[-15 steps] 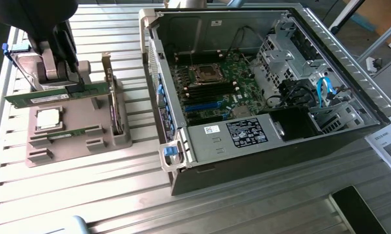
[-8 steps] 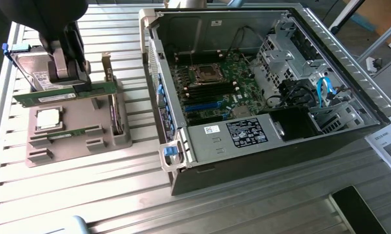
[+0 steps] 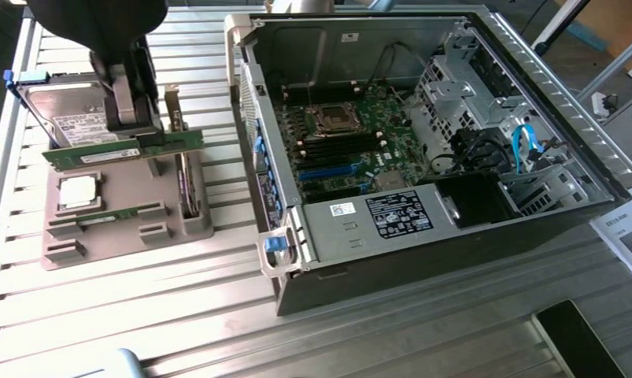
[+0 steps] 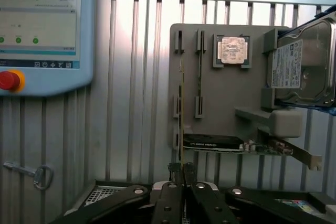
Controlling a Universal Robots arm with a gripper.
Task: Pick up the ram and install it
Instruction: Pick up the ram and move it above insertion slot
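The ram (image 3: 90, 153), a long thin green stick, hangs level above the grey holder tray (image 3: 116, 240), and my gripper (image 3: 139, 132) is shut on its upper edge. In the wrist view the ram (image 4: 180, 114) runs edge-on as a thin line out from my shut fingertips (image 4: 177, 174), with my gripper (image 4: 181, 170) over the tray (image 4: 226, 98). A look-alike second green stick (image 3: 121, 213) (image 4: 200, 77) stays in its tray slot. The open computer case (image 3: 421, 236) lies toward the exterior view's right, its motherboard (image 3: 347, 142) with dark memory slots exposed.
The tray also carries a hard drive (image 4: 302, 66), a processor chip (image 4: 231, 50) and a card with a metal bracket (image 4: 236, 144). A teach pendant (image 4: 42, 30) with a red stop button and a key (image 4: 38, 175) lie on the slatted metal table (image 3: 137, 315).
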